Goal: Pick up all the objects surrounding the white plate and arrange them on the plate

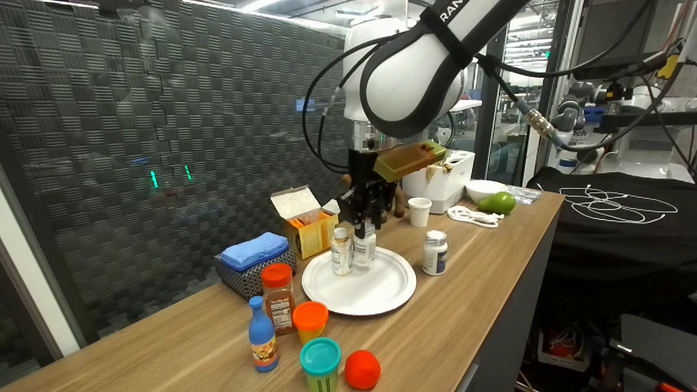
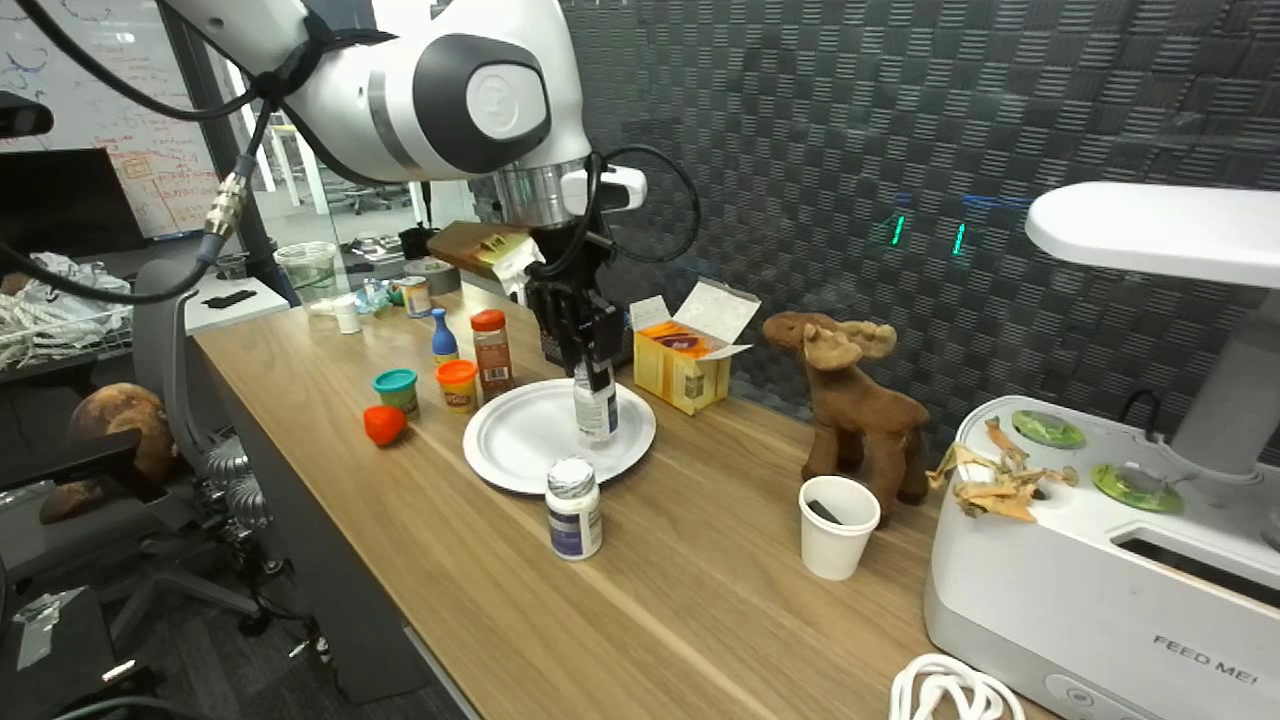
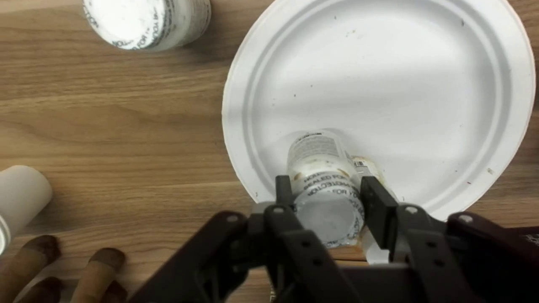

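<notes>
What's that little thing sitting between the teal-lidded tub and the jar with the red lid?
An orange-lidded tub stands between the teal-lidded tub and the red-lidded jar; both exterior views show it.

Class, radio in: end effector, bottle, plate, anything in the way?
End effector closed on bottle. Bottle over plate, contact unclear. Possible obstacle: second bottle, standing on plate close beside.

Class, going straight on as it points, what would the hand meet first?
Probably the white plate below, via the white bottle the hand grips; whether those two already touch is unclear.
</notes>
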{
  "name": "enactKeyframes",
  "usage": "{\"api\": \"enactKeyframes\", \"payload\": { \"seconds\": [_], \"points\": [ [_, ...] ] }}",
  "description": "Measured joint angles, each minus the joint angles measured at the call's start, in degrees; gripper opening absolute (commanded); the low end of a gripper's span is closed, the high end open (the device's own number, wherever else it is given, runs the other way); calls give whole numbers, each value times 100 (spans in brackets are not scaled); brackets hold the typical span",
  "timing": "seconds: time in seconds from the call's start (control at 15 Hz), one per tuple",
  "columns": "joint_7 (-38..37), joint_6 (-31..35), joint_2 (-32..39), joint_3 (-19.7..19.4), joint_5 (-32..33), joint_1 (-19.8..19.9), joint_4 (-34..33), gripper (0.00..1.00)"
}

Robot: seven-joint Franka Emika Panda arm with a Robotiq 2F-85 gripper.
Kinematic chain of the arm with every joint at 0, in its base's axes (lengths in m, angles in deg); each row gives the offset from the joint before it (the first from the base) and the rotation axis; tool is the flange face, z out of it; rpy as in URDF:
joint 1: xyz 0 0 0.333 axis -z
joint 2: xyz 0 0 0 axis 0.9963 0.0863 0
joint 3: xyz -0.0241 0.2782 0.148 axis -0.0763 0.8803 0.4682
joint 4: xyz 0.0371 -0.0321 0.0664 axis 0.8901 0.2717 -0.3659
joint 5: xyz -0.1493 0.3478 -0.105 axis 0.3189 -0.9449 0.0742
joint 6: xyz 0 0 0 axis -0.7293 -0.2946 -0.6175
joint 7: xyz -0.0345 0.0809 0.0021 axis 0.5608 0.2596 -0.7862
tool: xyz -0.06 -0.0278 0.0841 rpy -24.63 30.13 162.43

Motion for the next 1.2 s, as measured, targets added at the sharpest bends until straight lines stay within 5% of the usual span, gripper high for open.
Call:
{"api": "enactKeyframes", "payload": {
  "seconds": [0.67,0.73,1.07,1.2],
  "points": [
    [145,115,153,-21,0,17,-6,19],
    [161,141,167,-21,0,17,-6,63],
    [199,176,187,-25,280,13,-13,99],
    [199,176,166,-40,414,12,-45,100]
  ]
}}
